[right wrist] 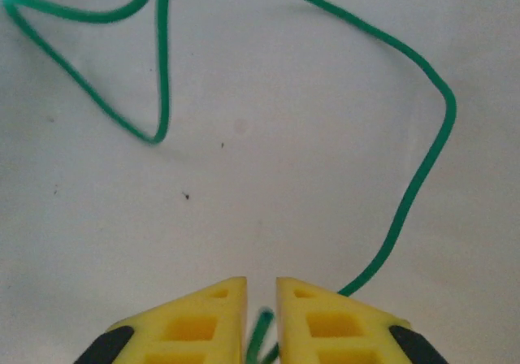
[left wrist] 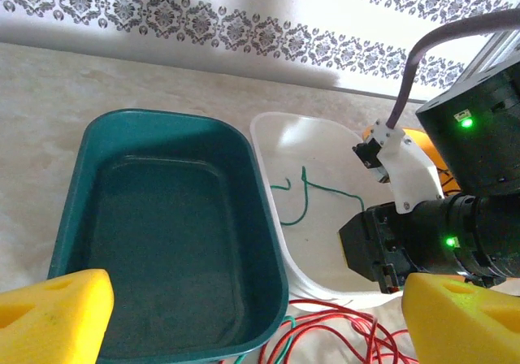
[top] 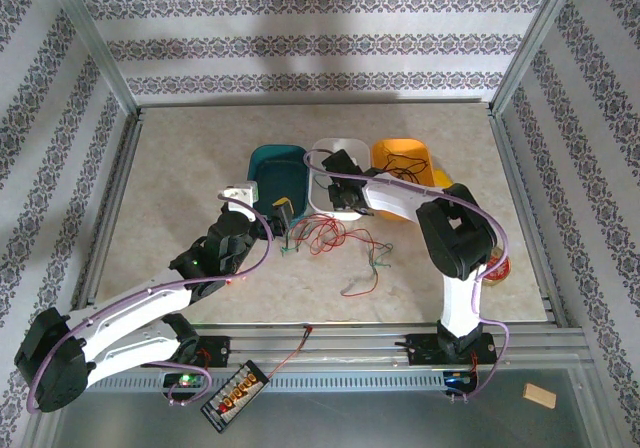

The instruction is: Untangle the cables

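Observation:
A loose tangle of red and green cables (top: 325,236) lies on the table in front of the tubs, its red loops (left wrist: 341,319) showing in the left wrist view. One green cable (left wrist: 313,187) lies inside the white tub (left wrist: 317,136). My right gripper (right wrist: 262,287) hangs low in that tub, its jaws a little apart, with the blurred end of the green cable (right wrist: 422,169) loose in the gap. My left gripper (left wrist: 258,299) stands wide open above the near edge of the teal tub (left wrist: 268,210), holding nothing.
An orange tub (top: 400,148) stands to the right of the white tub (top: 322,153) and the teal tub (top: 262,158). A circuit board (top: 235,393) with a red-black lead sits on the front rail, and a wooden block (top: 539,396) lies at the bottom right.

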Available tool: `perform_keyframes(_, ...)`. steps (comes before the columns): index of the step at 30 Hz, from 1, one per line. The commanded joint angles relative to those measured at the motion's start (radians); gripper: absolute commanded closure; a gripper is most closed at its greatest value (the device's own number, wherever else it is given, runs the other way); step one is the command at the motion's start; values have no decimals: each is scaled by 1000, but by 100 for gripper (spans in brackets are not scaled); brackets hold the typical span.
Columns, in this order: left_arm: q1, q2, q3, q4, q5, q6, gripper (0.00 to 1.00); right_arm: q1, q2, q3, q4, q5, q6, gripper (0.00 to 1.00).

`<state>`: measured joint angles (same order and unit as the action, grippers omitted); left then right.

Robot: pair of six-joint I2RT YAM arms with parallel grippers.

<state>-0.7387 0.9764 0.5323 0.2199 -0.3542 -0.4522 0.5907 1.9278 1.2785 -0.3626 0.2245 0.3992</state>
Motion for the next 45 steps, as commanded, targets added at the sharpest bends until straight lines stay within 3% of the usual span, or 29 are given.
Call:
perform_keyframes(1,-5,4,26,-1,13,1,8,-2,-77,-13,19,-16,28,74)
perform_keyframes(4,-5,4,23,5,19,-5,8,-3,-123,-23,36,-6,34,63)
perform_keyframes(7,-7,8,20,10,25,-11,8,-3,-169,-32,48,0,36,59)
perform_keyframes(14,-9,66,38,13,84,-6,8,-3,-328,-120,69,21,54,56)
perform_keyframes(19,-44,168,79,5,143,26,8,-2,-541,-325,39,12,109,56)
perform_keyframes(28,-167,442,248,-34,330,170,10,-65,-841,-647,-110,-280,132,58)
perform_keyframes(35,-237,645,396,-37,433,215,14,-106,-810,-725,-138,-371,168,59)
perform_keyframes(42,-271,770,485,-34,429,219,16,-150,-707,-736,-89,-392,165,62)
perform_keyframes(45,-271,791,494,-33,422,212,18,-155,-692,-740,-85,-399,166,70)
